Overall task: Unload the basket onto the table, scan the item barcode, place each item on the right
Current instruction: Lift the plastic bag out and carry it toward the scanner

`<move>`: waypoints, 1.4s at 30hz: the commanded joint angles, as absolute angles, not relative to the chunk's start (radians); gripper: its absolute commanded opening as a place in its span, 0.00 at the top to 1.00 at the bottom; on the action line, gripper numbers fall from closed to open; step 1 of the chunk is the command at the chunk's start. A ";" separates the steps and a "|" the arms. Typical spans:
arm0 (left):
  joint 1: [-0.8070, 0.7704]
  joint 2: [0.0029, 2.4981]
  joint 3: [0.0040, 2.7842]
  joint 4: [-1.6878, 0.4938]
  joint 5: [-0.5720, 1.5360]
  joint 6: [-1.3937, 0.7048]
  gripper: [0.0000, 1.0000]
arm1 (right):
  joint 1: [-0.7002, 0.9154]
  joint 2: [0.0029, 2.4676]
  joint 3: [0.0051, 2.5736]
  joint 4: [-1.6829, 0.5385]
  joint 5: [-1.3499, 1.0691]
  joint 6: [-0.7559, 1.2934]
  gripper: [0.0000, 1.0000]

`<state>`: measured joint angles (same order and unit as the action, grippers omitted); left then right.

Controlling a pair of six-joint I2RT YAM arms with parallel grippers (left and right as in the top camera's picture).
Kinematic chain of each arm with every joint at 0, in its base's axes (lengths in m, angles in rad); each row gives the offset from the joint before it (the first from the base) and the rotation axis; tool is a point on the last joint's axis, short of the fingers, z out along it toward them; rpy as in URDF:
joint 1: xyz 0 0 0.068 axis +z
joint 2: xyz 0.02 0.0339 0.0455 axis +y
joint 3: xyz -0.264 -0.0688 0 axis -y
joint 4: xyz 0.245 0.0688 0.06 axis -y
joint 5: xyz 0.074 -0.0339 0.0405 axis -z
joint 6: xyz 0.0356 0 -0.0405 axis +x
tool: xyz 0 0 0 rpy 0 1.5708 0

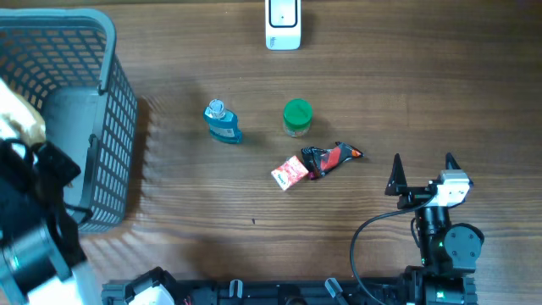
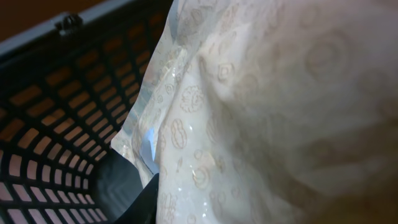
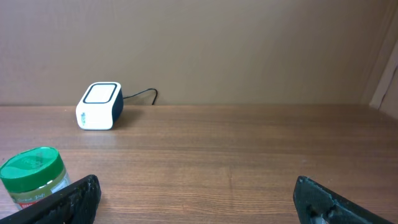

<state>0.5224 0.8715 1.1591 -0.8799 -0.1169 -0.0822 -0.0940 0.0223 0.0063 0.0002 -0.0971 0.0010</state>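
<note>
My left gripper [image 1: 19,146] reaches into the grey basket [image 1: 114,93] at the far left and is shut on a white patterned bag [image 1: 21,119]. In the left wrist view the bag [image 2: 267,112] fills most of the picture, with one black finger [image 2: 144,202] pressed against its lower edge and the basket's mesh wall [image 2: 50,124] behind it. No barcode shows on the bag. The white scanner [image 1: 283,24] stands at the table's far edge, also seen as a small box [image 3: 99,106]. My right gripper [image 1: 422,165] rests open at the front right, nothing between its fingers [image 3: 199,199].
On the table's middle stand a blue bottle [image 1: 223,122] and a green-lidded jar [image 1: 297,117], the jar at lower left of the right wrist view [image 3: 34,176]. A red-and-black packet [image 1: 332,158] and a small red-white packet [image 1: 290,173] lie beside them.
</note>
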 commanded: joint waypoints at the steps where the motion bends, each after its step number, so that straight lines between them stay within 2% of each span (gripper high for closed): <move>1: 0.517 0.754 1.182 -0.868 -0.001 -0.121 0.91 | -0.093 0.023 0.005 0.006 -0.110 -0.007 0.00; 10: 0.517 0.667 1.184 -0.855 0.326 -0.121 0.95 | -0.093 0.023 0.005 0.006 -0.110 -0.008 0.00; 21: 0.369 0.699 1.190 -0.799 0.266 -0.125 0.96 | -0.093 0.023 0.005 0.006 -0.110 -0.007 0.00; 29: 0.134 0.994 1.336 -0.698 0.094 -0.125 0.96 | -0.093 0.023 0.005 0.006 -0.110 -0.008 0.00; 35: -0.145 1.261 1.626 -0.798 -0.347 -0.064 0.96 | -0.093 0.023 0.005 0.006 -0.110 -0.007 0.00; 39: -0.336 1.351 1.698 -0.826 -0.609 0.000 0.96 | -0.093 0.023 0.005 0.006 -0.110 -0.008 0.00; 42: -0.431 1.377 1.698 -0.841 -0.612 -0.008 0.96 | -0.093 0.023 0.005 0.006 -0.110 -0.007 0.00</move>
<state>-0.3580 1.3594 1.6714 -0.8272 -0.4896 -0.0376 -0.0940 0.0231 0.0063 0.0002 -0.0975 0.0010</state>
